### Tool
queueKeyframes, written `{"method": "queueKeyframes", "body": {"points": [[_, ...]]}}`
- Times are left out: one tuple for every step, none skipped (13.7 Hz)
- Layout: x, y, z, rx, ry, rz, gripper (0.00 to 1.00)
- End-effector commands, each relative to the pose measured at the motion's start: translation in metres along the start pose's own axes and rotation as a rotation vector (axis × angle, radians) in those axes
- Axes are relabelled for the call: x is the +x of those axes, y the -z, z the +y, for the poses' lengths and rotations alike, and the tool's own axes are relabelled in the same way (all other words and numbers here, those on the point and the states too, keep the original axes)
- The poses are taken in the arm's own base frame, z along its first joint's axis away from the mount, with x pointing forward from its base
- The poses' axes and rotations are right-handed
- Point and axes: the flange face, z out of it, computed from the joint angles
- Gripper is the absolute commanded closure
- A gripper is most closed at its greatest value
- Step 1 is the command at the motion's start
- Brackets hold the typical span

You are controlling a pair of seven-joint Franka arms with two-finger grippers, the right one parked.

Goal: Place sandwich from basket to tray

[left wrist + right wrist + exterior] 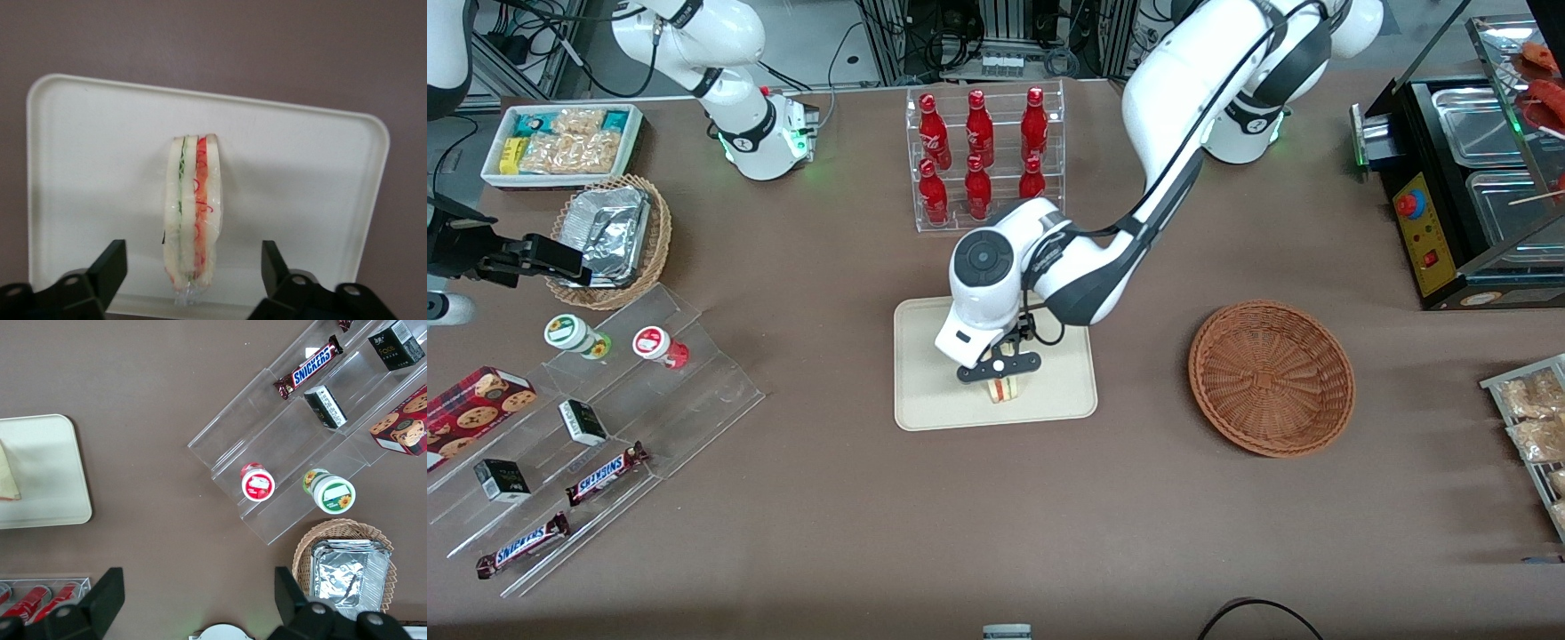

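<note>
On the tray: one sandwich (1006,388) stands on edge, its red and green filling facing up, near the middle of the tray.
Tray (925,391): one, cream, flat on the brown table; bare surface lies open around the sandwich on every side.
Gripper (1001,366): directly above the sandwich; jaws spread wide, one finger (110,267) on each side of the bread, both apart from it.
Basket (1271,377): one, reddish-brown wicker, well apart from the tray toward the working arm's end; bare table lies between them.
Bottles (978,151): six red ones in a clear rack, farther from the front camera than the tray.
</note>
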Motion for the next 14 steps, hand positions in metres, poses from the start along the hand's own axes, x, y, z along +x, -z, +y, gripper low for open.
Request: {"method": "queueKeyframes", "body": {"points": [[0.020,0.061,-0.031,0.015,-0.041,0.029,0.00],[0.044,0.077,-0.062,0.041,-0.058,0.000,0.00],[0.056,0.088,-0.085,0.050,-0.061,-0.052,0.00],[0.068,0.106,-0.101,0.026,-0.073,-0.058,0.00],[0.081,0.114,-0.119,0.027,-0.091,-0.057,0.00],[0.090,0.118,-0.142,0.033,-0.098,-0.058,0.00],[0.098,0.122,-0.164,0.039,-0.101,-0.057,0.00],[0.105,0.126,-0.180,0.044,-0.117,-0.060,0.00],[0.112,0.128,-0.196,0.048,-0.120,-0.064,0.00],[0.117,0.132,-0.216,0.053,-0.119,-0.067,0.00],[0.119,0.138,-0.238,0.051,-0.126,-0.074,0.00],[0.120,0.144,-0.260,0.046,-0.151,-0.084,0.00],[0.121,0.151,-0.284,0.047,-0.168,-0.085,0.00],[0.120,0.159,-0.304,0.051,-0.178,-0.082,0.00]]}}
